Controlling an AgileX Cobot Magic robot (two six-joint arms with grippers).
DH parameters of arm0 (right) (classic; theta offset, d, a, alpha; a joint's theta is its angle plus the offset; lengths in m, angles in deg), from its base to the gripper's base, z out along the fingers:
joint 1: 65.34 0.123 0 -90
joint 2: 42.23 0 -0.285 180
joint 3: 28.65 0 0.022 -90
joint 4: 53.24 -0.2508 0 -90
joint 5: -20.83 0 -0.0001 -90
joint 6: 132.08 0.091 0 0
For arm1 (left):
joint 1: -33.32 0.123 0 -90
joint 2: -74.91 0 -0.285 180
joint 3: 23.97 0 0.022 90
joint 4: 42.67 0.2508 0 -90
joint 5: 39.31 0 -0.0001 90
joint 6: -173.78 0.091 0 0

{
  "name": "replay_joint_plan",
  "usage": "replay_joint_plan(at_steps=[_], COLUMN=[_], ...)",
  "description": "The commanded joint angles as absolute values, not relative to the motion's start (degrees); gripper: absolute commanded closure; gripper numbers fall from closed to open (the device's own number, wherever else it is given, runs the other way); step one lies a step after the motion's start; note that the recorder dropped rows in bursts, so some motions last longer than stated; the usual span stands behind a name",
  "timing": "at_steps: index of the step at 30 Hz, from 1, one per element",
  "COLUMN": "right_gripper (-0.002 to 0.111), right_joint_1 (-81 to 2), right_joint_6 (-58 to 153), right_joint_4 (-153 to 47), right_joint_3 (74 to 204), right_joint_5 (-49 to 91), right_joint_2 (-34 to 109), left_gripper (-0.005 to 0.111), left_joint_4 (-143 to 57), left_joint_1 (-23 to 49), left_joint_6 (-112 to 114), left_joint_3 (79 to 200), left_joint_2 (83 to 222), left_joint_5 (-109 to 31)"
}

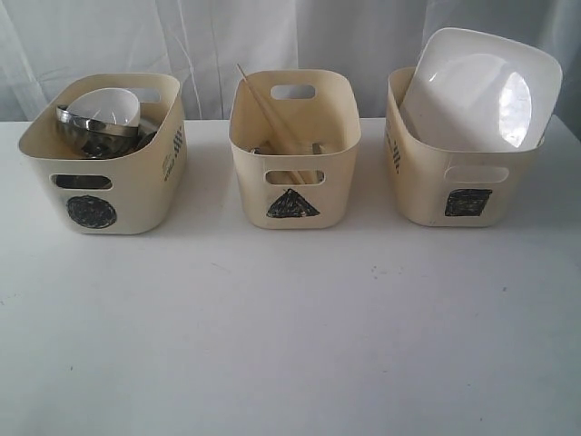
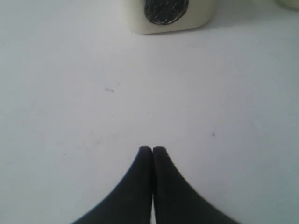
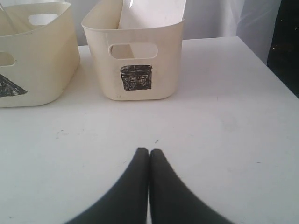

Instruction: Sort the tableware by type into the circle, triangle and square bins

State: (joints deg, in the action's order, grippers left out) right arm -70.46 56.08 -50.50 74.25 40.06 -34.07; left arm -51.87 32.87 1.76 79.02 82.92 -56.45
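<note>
tableware all appeared to be binned, by my reading. the small white ceramic bowl [image 1: 109,107] sat nested on the round steel bowl [image 1: 89,133] inside the cream plastic bin marked with a black circle [image 1: 136,195]. the thin wooden chopsticks [image 1: 263,109] leaned in the cream bin marked with a black triangle [image 1: 250,182]. the large white rounded-square plate [image 1: 477,91] stood tilted in the cream bin marked with a black square [image 1: 418,195].

the main risk looked to be that plate: it rose well above the rim, so a bump to the bin could tip it out. the chopsticks, jutting past their rim, could snag a passing arm. mugs and metal cutlery were too hidden to confirm.

the left hand [image 2: 152,149] and right hand [image 3: 149,151] were both clenched on nothing, above the bare white counter [image 1: 290,345], with nothing standing in their way.
</note>
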Motion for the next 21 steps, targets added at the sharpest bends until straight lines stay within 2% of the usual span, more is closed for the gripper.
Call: replay_joint_plan(at_steps=[1,4,7,11,21], right_gripper=[0.108,0.108,0.108,0.108,0.108], right_joint_1=[-70.5,-70.5,-70.5,-70.5,-70.5], right_joint_6=[56.2,56.2,56.2,56.2,56.2], right_joint_4=[-50.4,-50.4,-50.4,-50.4,-50.4], right_joint_3=[74.1,74.1,74.1,74.1,74.1], right_joint_5=[40.0,40.0,40.0,40.0,40.0], right_joint_2=[-34.4,-34.4,-34.4,-34.4,-34.4], left_gripper=[0.107,0.107,0.107,0.107,0.107], left_joint_4=[-58.5,-55.4,-52.3,-54.1,-57.2], left_joint_1=[31.8,31.8,31.8,31.8,31.8], left_joint_6=[3.6,14.7,23.1,22.6,19.4], left_joint_3=[78.8,78.8,78.8,78.8,78.8], left_joint_2=[82.7,82.7,82.7,82.7,82.7], left_joint_5=[-45.4,-42.0,-45.3,-49.9,-47.6])
